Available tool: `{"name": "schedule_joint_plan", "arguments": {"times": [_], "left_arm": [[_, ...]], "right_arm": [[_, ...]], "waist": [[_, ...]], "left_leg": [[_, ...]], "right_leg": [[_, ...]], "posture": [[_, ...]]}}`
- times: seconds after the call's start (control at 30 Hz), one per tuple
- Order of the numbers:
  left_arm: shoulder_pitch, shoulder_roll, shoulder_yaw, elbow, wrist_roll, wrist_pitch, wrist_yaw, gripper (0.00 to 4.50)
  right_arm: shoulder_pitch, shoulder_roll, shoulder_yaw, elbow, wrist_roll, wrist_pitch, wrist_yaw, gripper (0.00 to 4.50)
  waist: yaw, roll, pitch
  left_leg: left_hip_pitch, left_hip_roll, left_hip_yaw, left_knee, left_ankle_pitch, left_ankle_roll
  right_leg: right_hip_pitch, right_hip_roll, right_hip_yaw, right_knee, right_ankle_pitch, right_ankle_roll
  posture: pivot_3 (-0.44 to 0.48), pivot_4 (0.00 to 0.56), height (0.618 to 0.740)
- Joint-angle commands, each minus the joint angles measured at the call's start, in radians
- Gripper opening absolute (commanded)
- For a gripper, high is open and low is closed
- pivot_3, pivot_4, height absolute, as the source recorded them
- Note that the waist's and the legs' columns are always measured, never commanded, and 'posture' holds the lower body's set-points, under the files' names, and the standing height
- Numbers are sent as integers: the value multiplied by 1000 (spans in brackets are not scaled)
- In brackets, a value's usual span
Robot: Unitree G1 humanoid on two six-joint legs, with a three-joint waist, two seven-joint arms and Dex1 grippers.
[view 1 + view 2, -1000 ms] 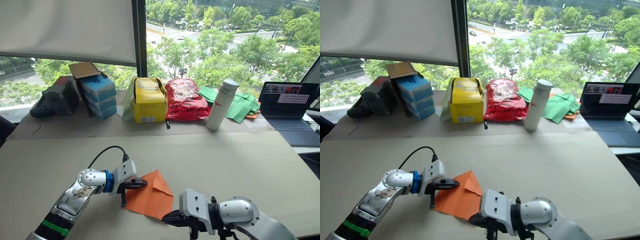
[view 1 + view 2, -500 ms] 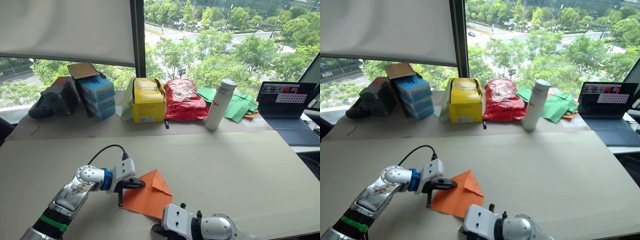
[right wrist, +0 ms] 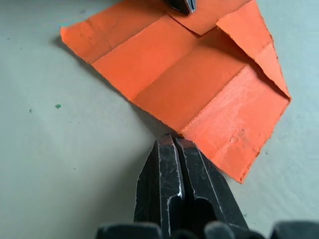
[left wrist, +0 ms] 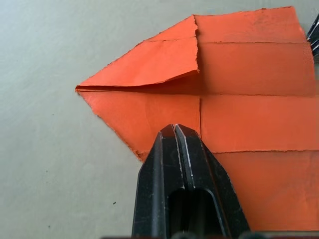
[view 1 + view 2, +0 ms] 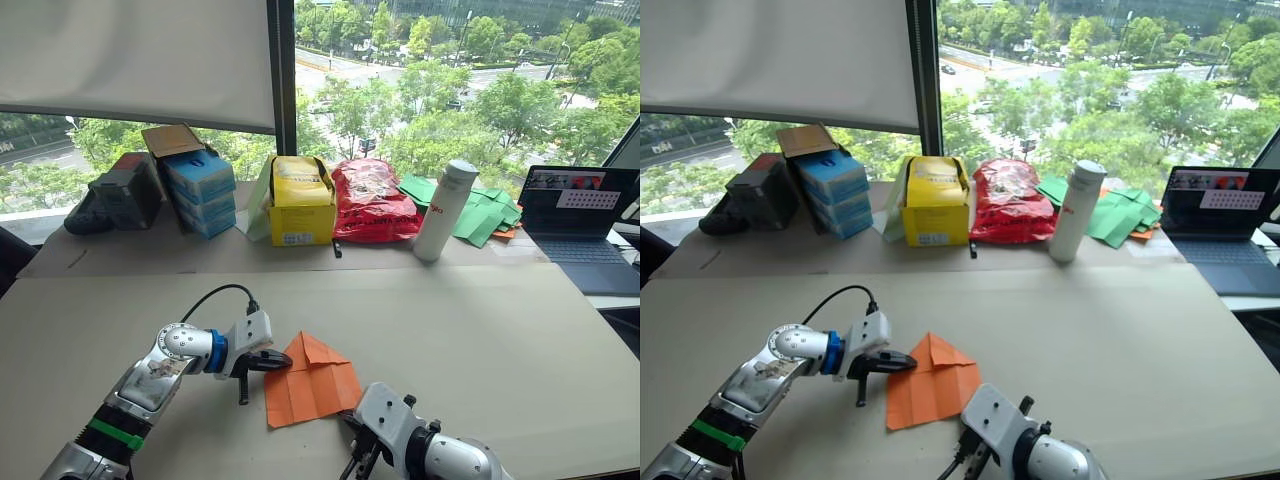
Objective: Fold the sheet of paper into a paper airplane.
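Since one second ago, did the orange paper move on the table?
Yes. The sheet of paper turned: its point now aims toward the yellow box, and the sheet lies squarer to the table edge.

Matt creased orange sheet of paper (image 4: 234, 119), glossy black pincer (image 4: 175, 132)

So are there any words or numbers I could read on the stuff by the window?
White cylindrical bottle: small red mark, too small to read.
Yellow cardboard box: print on the front, too blurred to read.
Red plastic bag: pale print, unreadable.
Blue stacked boxes: no legible text.
Open dark laptop: screen content too small to read.
Orange creased sheet of paper: no writing.
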Motion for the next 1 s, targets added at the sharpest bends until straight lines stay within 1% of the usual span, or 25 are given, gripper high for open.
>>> {"name": "schedule_joint_plan", "arguments": {"times": [0.03, 0.17, 0.3, 0.4, 0.47, 0.63, 0.83, 1.0], "left_arm": [[-3, -6, -22, 28, 32, -3, 2, 9], [-8, -13, -26, 36, 35, -8, 2, 9], [-8, -15, -26, 38, 39, -12, 0, 9], [-6, -15, -23, 37, 40, -13, -1, 9], [-6, -13, -23, 38, 41, -15, -3, 9], [-11, -14, -21, 39, 43, -12, -3, 9], [-21, -16, -20, 43, 46, -11, -4, 9], [-32, -20, -21, 52, 48, -14, -5, 9]], "right_arm": [[26, 21, -63, 6, -13, 22, -45, 0], [42, 84, -101, 41, 7, -15, -77, 0], [73, 180, -148, 108, 40, -112, -111, 0], [98, 220, -167, 138, 59, -172, -113, 0], [109, 290, -197, 178, 119, -229, -114, 0], [49, 399, -225, 251, 208, -281, -90, 0], [-52, 415, -202, 318, 255, -294, -26, 0], [-97, 394, -160, 312, 303, -274, 52, 0]], "waist": [[2, 0, 0], [2, 0, 0], [1, -1, 0], [-1, -1, 0], [-1, -1, 0], [-5, 0, 0], [-5, 0, 0], [-6, 0, 0]], "left_leg": [[0, 0, 0, 0, 0, 0], [0, 0, 0, 0, 0, 0], [0, 0, 0, 0, 0, 0], [0, 0, 0, 0, 0, 0], [0, 0, 0, 0, 0, 0], [0, 0, 0, 0, 0, 0], [0, 0, 0, 0, 0, 0], [0, 0, 0, 0, 0, 0]], "right_leg": [[0, 0, 0, 0, 0, 0], [0, 0, 0, 0, 0, 0], [0, 0, 0, 0, 0, 0], [0, 0, 0, 0, 0, 0], [0, 0, 1, 0, 0, 0], [0, 1, 3, 1, 0, 0], [-1, 1, 3, 1, 0, 0], [-1, 1, 3, 1, 0, 0]], "posture": [[0, 150, 740], [0, 150, 740], [0, 150, 740], [0, 150, 740], [0, 150, 740], [0, 150, 740], [0, 150, 740], [0, 150, 740]]}}
